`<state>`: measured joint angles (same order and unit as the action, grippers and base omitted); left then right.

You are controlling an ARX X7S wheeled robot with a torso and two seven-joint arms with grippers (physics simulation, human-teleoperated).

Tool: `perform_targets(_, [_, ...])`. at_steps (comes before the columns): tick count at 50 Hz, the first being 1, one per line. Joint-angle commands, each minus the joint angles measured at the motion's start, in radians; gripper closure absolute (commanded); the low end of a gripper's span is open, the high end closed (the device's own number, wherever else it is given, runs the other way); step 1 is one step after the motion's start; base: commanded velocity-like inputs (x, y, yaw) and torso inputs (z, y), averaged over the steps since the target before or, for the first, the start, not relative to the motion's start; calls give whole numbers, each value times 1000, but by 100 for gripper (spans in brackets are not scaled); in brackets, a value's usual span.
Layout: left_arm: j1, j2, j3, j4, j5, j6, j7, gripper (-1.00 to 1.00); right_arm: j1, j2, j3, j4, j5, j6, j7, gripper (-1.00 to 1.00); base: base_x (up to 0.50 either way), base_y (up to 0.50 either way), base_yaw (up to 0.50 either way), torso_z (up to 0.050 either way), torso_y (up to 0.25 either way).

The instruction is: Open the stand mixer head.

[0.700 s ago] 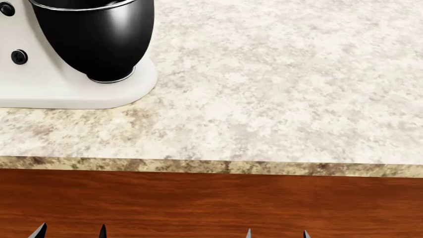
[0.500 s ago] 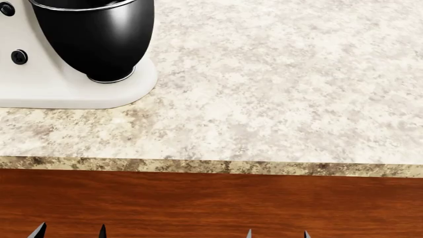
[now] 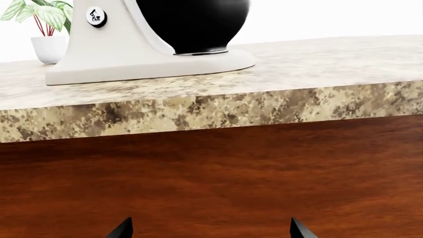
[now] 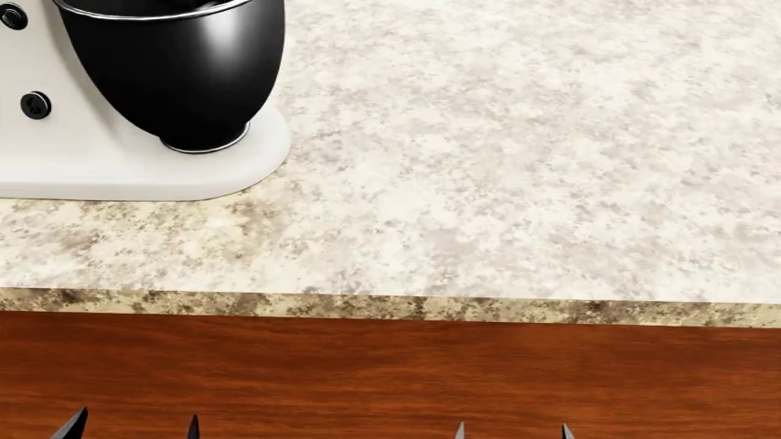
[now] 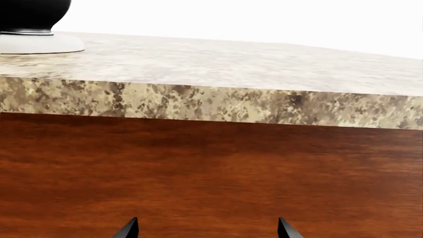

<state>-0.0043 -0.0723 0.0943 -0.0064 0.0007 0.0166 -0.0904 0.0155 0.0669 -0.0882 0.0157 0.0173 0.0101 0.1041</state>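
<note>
Nothing has shifted since the earlier head frames apart from a very slight sideways drift of the left gripper point(image 4: 132, 427) tips. Both grippers sit low, facing the dark wood cabinet front point(image 4: 390, 370) below the speckled counter point(image 4: 513, 174) — fingers apart on the left, and apart on the right gripper point(image 4: 511, 431) too, neither holding anything. At the counter's far left stands the white mixer base point(image 4: 116, 160) with its glossy black bowl point(image 4: 171, 64); the stand mixer head lies out of frame above. A potted plant point(image 3: 46, 29) stands behind the mixer.
</note>
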Motion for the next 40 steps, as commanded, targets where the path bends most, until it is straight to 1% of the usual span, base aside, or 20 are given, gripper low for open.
perform_targets(1, [-5, -17, 24, -2, 2, 2, -20, -100, 6, 16, -23, 9, 1, 0, 25, -100, 0, 0, 0, 0, 0])
perform_targets(4, [-16, -24, 26, 25, -3, -36, -22, -100, 20, 19, -27, 14, -7, 24, 36, -100, 0, 0, 0, 0, 0])
perform_targets(6, [-29, -44, 16, 120, -10, -121, -15, -100, 49, 25, -25, 9, -2, 59, 35, -100, 0, 0, 0, 0, 0])
perform_targets(7, [-35, -58, -3, 200, -30, -173, -8, -100, 68, 28, -15, -32, 9, 100, 37, -100, 0, 0, 0, 0, 0])
perform_targets(8, [-44, -61, -7, 219, -32, -198, -10, -100, 73, 33, -16, -49, 8, 109, 39, -100, 0, 0, 0, 0, 0])
perform_targets(9, [-68, -74, -17, 285, -47, -267, -1, -100, 93, 39, -7, -104, 16, 149, 39, -100, 0, 0, 0, 0, 0])
perform_targets(10, [-76, -85, -9, 306, -53, -282, 16, -100, 100, 43, -9, -118, 14, 160, 40, -100, 0, 0, 0, 0, 0])
perform_targets(11, [-112, -103, -5, 363, -48, -361, 24, -100, 125, 54, -7, -177, 18, 186, 31, -100, 0, 0, 0, 0, 0])
perform_targets(14, [-180, -113, -35, 474, -62, -466, 11, -100, 178, 74, -8, -270, 17, 234, 24, -100, 0, 0, 0, 0, 0])
perform_targets(18, [-213, -127, -57, 576, -76, -562, 3, -100, 195, 82, 2, -318, 30, 272, 26, -100, 0, 0, 0, 0, 0])
perform_targets(23, [-215, -133, -53, 650, -83, -633, -1, -100, 215, 80, 25, -352, 46, 296, 44, -100, 0, 0, 0, 0, 0])
perform_targets(27, [-234, -139, -46, 677, -82, -664, -4, -100, 244, 89, 32, -373, 49, 327, 51, -100, 0, 0, 0, 0, 0])
perform_targets(31, [-238, -138, -51, 679, -86, -665, -8, -100, 251, 90, 38, -385, 58, 338, 57, -100, 0, 0, 0, 0, 0])
perform_targets(35, [-235, -133, -50, 665, -91, -648, -11, -100, 245, 96, 26, -375, 40, 302, 64, -100, 0, 0, 0, 0, 0])
perform_targets(40, [-226, -139, -57, 677, -95, -655, -14, -100, 247, 99, 21, -369, 28, 299, 79, -100, 0, 463, 0, 0, 0])
